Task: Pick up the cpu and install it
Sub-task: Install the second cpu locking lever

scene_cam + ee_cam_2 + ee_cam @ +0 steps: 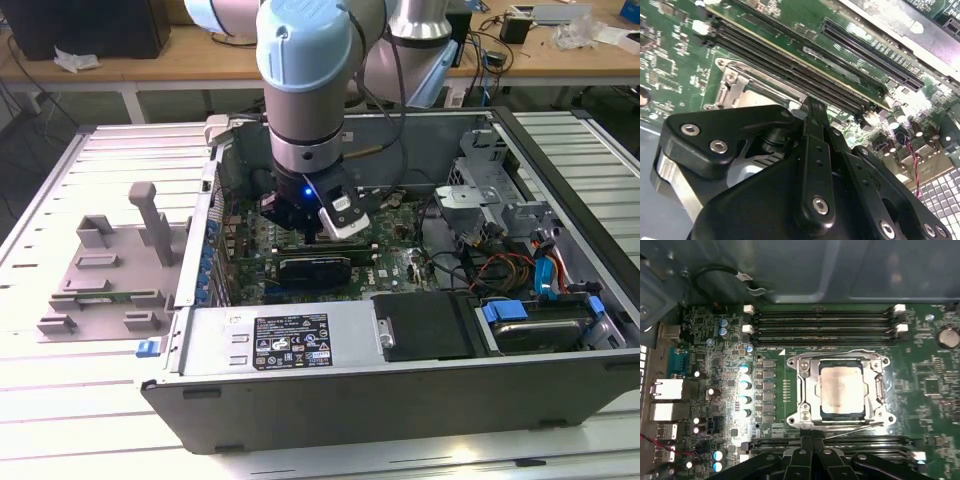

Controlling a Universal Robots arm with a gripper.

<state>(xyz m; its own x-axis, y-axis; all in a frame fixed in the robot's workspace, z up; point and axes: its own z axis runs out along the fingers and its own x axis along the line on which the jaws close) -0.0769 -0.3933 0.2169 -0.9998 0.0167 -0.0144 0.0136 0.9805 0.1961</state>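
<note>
open computer case (400,400), lying on its side on the slatted table (60,420), lid off, interior exposed.

motherboard (930,385), green, on the floor of the case; rows of long dark memory slots (825,322) run along one side of the socket and more along the opposite side.

socket frame (805,390), bright metal, mid-board in the first wrist view, lying flat around its recess.

cpu (841,388), silver-topped square, lying flat inside the socket recess, seated within the frame and free of the hand.

hand (812,441), black, fingers pressed together with no gap and nothing between them; the tips sit just beside the socket frame's edge, at the nearer memory slots. in the second wrist view the hand (812,107) shows its linkage and bolts, tip over the slots next to the socket.

robot arm (305,90), grey with pale blue caps, reaching down into the middle of the case.

grey plastic fixture (110,270), on the table beside the case, toward the exterior view's left.
</note>
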